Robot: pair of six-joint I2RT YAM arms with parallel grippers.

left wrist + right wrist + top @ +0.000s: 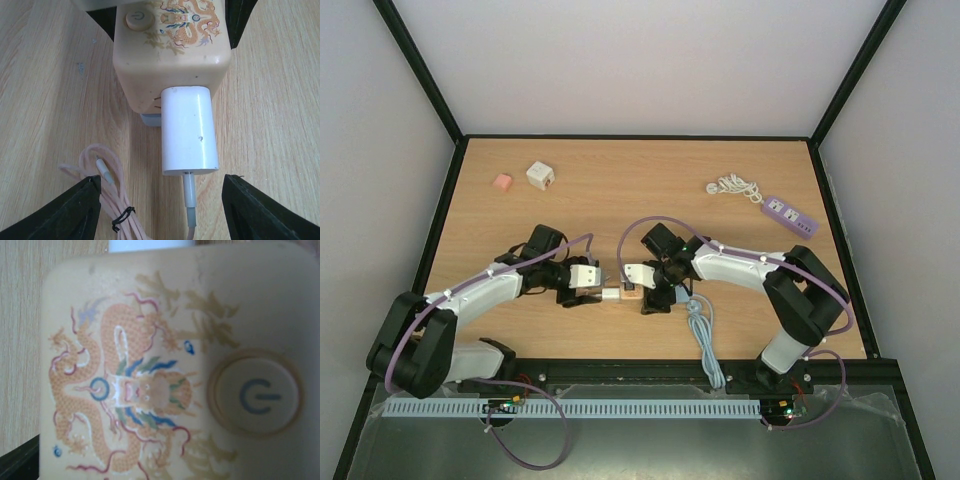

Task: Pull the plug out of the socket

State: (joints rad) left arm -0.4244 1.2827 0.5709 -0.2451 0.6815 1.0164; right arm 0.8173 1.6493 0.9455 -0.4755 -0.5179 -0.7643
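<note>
Judging by looks, plug (190, 130), in socket (172, 55) at ctr of table (620, 200), is light, rigid, slick; grip its flat sides, not cable (189, 200). Wide-open left gripper (161, 200) straddles it w/o contact; right gripper (646, 287) flanks socket, grip unclear.

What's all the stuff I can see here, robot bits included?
Cream cube socket with dragon print and round power button: one, cream, table centre, between the grippers.
White oblong plug: one, white, plugged into the socket's side.
Thin pink cable coil: one, pink, beside the plug.
Grey-blue cable bundle: one, grey-blue, near edge by the right arm.
Small pink block: one, pink, far left.
White cube adapter: one, white, next to the pink block.
White coiled cable: one, white, far right.
Purple-and-white power strip: one, far right.
Wooden table: one, light brown.
Left gripper: one, black fingers open either side of the plug.
Right gripper: one, black fingers flanking the socket.
</note>
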